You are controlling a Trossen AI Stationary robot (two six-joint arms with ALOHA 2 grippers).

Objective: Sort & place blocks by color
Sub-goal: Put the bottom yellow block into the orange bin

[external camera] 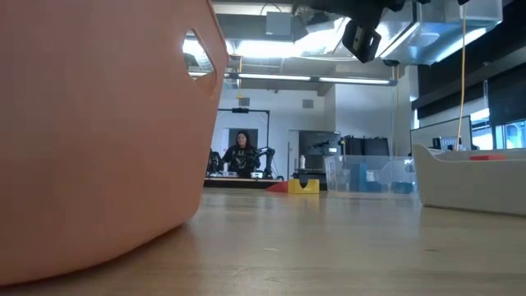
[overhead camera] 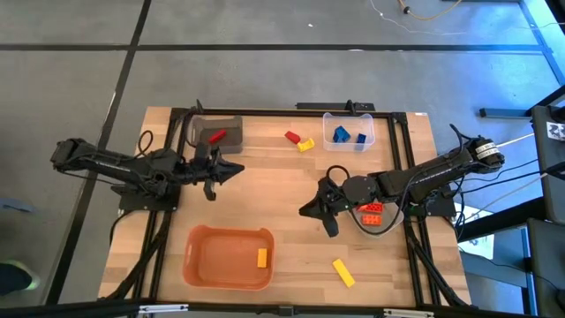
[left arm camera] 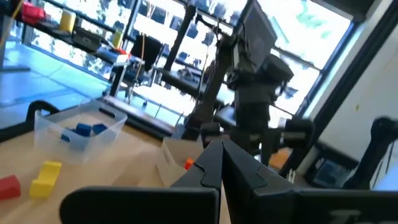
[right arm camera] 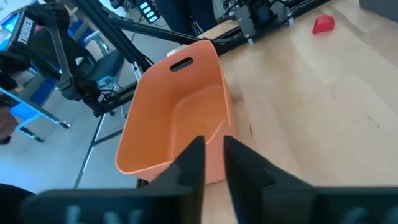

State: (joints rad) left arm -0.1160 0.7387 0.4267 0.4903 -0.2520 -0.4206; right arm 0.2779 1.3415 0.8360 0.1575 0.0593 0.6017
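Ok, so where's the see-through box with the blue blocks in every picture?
High view: the clear bin sits at the table's far edge, right of centre.
Low view: far back, right of the middle.
Left wrist view: at the picture's left, halfway up.
Right wrist view: not in it.
Shared landmark: the yellow block beside it.

The surface [overhead camera: 282, 208] is pale wood with a fine grain and a soft satin sheen. The orange bin [overhead camera: 205, 265] looks like smooth, matt plastic (slightly translucent at its walls), while the clear bin [overhead camera: 327, 123] is glossy see-through plastic. The blocks, such as the yellow block [overhead camera: 342, 273], are hard, shiny plastic. Both arms and the black frame [overhead camera: 168, 132] read as matt dark metal or plastic.
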